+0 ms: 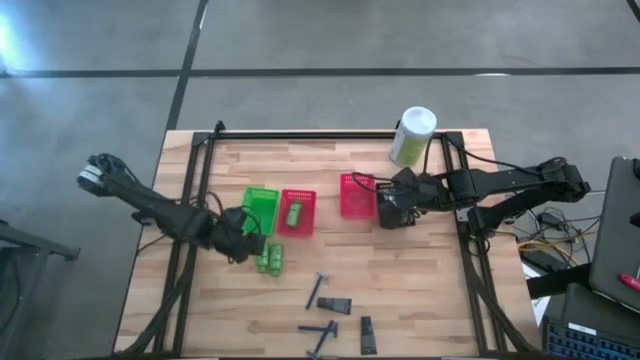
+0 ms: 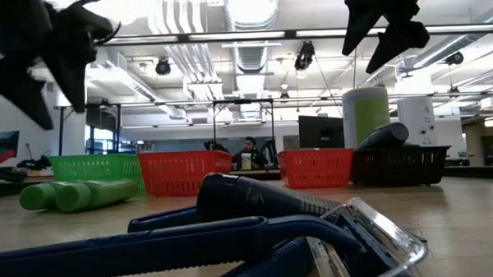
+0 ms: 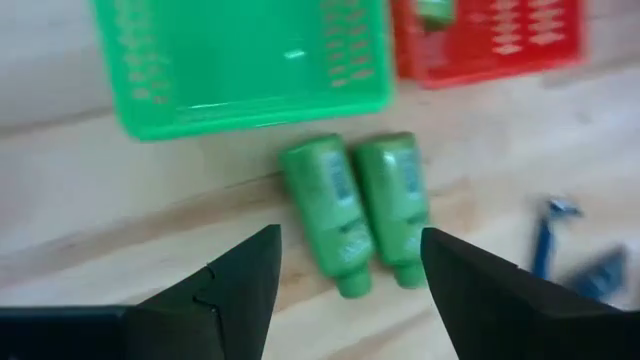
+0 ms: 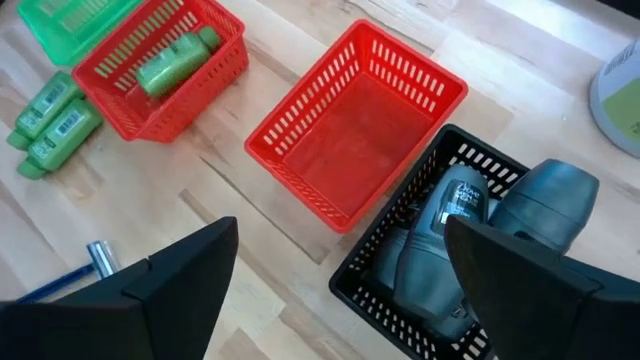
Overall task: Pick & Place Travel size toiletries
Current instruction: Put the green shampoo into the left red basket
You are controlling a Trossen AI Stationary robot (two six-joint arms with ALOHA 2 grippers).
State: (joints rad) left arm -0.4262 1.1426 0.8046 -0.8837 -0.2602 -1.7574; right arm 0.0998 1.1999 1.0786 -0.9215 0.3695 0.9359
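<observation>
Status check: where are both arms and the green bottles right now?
Left gripper jaws open above two green bottles by green basket. Right gripper open over black basket. Nothing in the way.

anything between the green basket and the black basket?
Two red baskets: one holding a green bottle, one empty, beside the black basket. Green basket sits leftmost, high view.

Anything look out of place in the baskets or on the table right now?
One dark grey container sits propped on the rim of the black basket rather than lying inside. The green basket is empty, and one green bottle lies in a red basket.
</observation>
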